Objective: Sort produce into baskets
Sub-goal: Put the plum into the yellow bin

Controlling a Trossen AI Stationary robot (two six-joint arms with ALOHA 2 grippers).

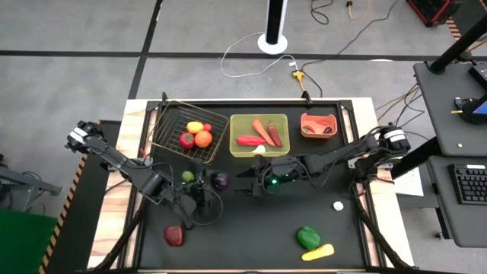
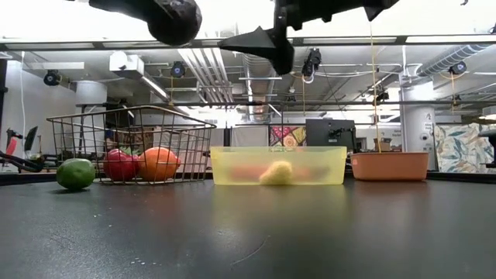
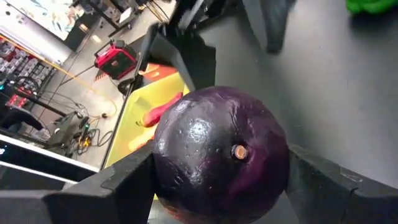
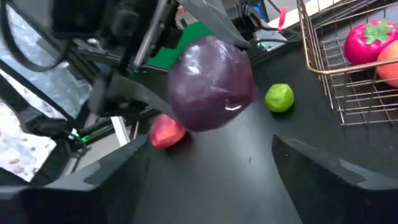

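Purple beet (image 3: 221,155) clamped in left gripper (image 1: 215,185), right gripper (image 1: 245,184) alongside.

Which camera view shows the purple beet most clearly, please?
The left wrist view: the beet fills the frame, clamped by the left gripper. The right wrist view shows it whole but farther off. High view: a small dark ball. Low view: only its silhouette.

We are seeing a glossy purple beet (image 3: 221,155), a green lime (image 4: 279,98) — a translucent yellow-green tray (image 1: 259,135) and a salmon-red bin (image 1: 319,125) on black table (image 1: 251,232).
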